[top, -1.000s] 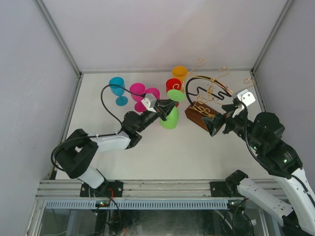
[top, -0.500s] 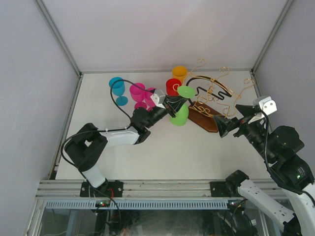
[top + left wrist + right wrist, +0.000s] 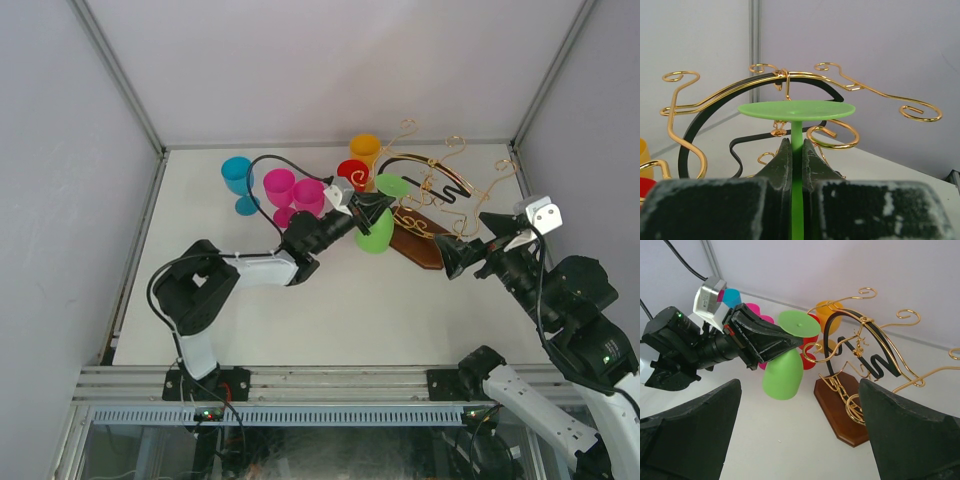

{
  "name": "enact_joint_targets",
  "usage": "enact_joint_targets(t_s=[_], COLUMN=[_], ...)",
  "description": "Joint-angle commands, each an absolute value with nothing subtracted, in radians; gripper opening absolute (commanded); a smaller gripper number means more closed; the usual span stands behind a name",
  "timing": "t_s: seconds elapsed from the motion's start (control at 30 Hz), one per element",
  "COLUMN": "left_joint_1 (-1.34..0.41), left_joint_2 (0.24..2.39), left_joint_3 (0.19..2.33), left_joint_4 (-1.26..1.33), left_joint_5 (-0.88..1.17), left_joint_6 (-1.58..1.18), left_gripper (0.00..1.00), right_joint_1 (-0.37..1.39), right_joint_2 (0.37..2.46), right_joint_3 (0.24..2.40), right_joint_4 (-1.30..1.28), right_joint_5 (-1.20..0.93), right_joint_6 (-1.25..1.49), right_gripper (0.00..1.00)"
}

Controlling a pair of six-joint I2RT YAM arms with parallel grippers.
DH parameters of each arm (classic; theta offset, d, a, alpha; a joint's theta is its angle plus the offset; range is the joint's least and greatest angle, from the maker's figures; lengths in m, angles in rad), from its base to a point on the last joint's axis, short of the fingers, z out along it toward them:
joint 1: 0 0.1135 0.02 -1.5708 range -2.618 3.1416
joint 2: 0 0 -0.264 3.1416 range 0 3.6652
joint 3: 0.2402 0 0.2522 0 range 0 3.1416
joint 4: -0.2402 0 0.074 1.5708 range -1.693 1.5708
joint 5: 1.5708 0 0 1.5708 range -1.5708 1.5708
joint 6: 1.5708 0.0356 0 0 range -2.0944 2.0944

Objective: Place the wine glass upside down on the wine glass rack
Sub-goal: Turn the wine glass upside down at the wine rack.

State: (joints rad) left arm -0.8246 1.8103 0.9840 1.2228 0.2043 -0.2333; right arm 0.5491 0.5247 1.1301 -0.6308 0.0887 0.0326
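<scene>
One green wine glass [image 3: 376, 233] hangs upside down in the left tool [image 3: 362, 208], foot uppermost and bowl pointing down at the desk [image 3: 300, 320]. The glass is clear of the desk and tipped a little in the top view. The left wrist view shows that tool closed tight on the thin green stem just under the flat round foot, one dark finger [image 3: 783, 162] pressed on each side. The glass sits at the 9 o'clock side of the wine glass rack [image 3: 425, 249], whose dark brown wooden base lies at about 2 o'clock from the middle of the desk. In the left wrist view the foot lies in front of and just below the top gold arc and the black loop [image 3: 694, 131]. In the right wrist view its rim comes very near a gold scroll. Whether foot and wire touch cannot be told. The right tool [image 3: 450, 256] is at 4 o'clock from the rack, near the base but apart from it, fingers spread wide with nothing between them. Beyond the left tool, from 9 to 12 o'clock of the green glass, stand a blue glass [image 3: 238, 176], two pink glasses [image 3: 280, 187], a red glass [image 3: 351, 171] and a yellow glass [image 3: 365, 148], all upright
</scene>
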Motion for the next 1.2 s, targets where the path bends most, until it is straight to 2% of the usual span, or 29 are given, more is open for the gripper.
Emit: enact_joint_targets(t_s=[0.0, 0.73, 1.17], left_joint_1=[-0.830, -0.842, -0.834], left_joint_2=[1.834, 1.910, 1.880], left_joint_3=[1.075, 1.149, 1.095], left_joint_4=[1.250, 1.263, 1.283], left_joint_5=[0.208, 0.258, 0.160], left_joint_6=[-0.227, -0.241, -0.212], left_gripper=[0.00, 0.00, 0.00], right_joint_1=[0.543, 0.543, 0.544], right_joint_2=[0.522, 0.527, 0.534], right_joint_3=[1.135, 1.135, 1.135], right_joint_4=[-0.603, -0.611, -0.613], right_joint_5=[0.095, 0.101, 0.087], right_joint_6=[0.011, 0.008, 0.016], right_gripper=[1.00, 1.00, 1.00])
